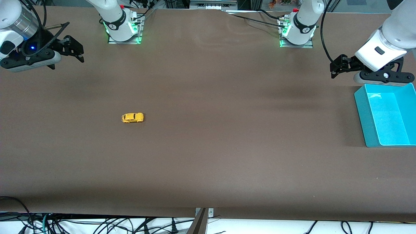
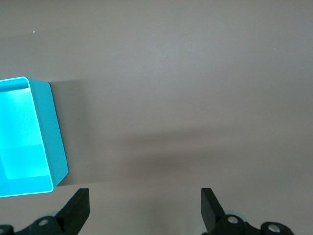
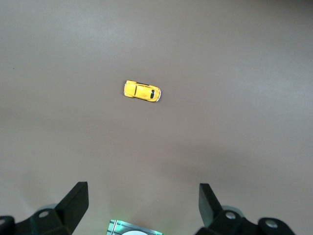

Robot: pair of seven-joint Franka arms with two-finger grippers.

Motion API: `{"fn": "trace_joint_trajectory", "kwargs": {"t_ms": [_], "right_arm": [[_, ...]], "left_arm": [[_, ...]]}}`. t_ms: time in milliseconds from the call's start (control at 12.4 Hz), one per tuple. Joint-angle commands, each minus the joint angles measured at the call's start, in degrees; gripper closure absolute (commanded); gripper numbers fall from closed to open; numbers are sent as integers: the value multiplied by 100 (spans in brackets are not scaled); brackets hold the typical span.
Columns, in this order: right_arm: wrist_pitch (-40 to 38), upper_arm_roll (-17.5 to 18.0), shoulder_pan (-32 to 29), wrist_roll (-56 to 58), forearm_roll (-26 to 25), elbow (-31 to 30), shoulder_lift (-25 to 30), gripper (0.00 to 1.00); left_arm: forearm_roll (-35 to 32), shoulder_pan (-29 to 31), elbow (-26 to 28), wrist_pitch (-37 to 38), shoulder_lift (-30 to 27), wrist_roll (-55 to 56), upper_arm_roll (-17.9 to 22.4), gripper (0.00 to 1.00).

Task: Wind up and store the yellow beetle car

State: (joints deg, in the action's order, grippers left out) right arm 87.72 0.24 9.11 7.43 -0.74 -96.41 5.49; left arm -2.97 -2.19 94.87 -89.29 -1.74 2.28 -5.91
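Observation:
The yellow beetle car (image 1: 132, 117) sits on its wheels on the brown table, toward the right arm's end. It also shows in the right wrist view (image 3: 142, 91). My right gripper (image 1: 74, 48) is open and empty, up in the air over the table's edge at the right arm's end, well away from the car. Its two black fingers (image 3: 73, 203) stand wide apart. My left gripper (image 1: 338, 66) is open and empty, up in the air just beside the teal bin (image 1: 385, 113). Its fingers (image 2: 76, 210) stand wide apart over bare table.
The teal bin (image 2: 44, 132) stands empty at the left arm's end of the table. The two arm bases (image 1: 123, 27) (image 1: 297, 31) stand along the edge of the table farthest from the front camera. Cables hang below the table's nearest edge.

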Motion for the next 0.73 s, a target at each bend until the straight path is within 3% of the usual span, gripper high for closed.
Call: {"fn": "trace_joint_trajectory", "kwargs": {"t_ms": [0, 647], "right_arm": [[-62, -32, 29, -4, 12, -54, 84, 0], [-36, 20, 29, 22, 21, -193, 32, 0]], "left_arm": [[103, 17, -153, 114, 68, -17, 11, 0], [103, 17, -153, 113, 68, -17, 11, 0]]}}
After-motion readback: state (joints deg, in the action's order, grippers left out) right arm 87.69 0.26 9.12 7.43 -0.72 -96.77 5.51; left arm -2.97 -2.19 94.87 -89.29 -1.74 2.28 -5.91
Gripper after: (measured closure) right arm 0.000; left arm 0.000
